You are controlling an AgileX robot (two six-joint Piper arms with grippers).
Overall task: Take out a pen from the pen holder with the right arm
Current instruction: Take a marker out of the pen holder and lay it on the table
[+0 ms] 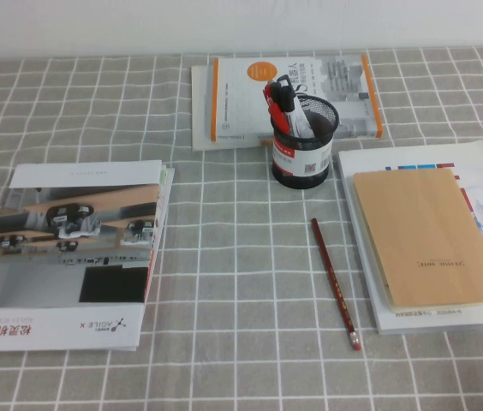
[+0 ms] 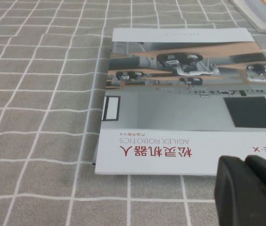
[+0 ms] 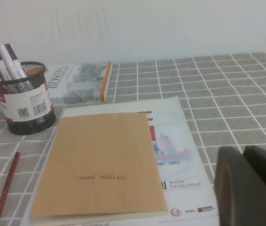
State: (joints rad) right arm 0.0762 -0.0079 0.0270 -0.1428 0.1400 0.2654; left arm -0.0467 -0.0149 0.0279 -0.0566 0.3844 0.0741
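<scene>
Office desk (image 1: 241, 282): brochures (image 1: 70, 257), notebook (image 1: 430, 240), pen holder (image 1: 303, 145)

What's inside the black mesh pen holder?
Several markers stand in the pen holder, red and black caps showing; their lower ends are hidden by its wall and label. Left hand hovers near the Agilex booklet, right hand near the catalogue, both shut.

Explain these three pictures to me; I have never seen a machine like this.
This is a two-armed table robot. One picture looks down from a raised camera; the other two come from cameras on its wrists. The left gripper hangs over an AgileX brochure, the right gripper near a brown notebook lying on a catalogue. Both are shut and hold nothing. On the checked cloth stands a mesh pen holder with pens, in front of a book; a red pencil lies loose.
</scene>
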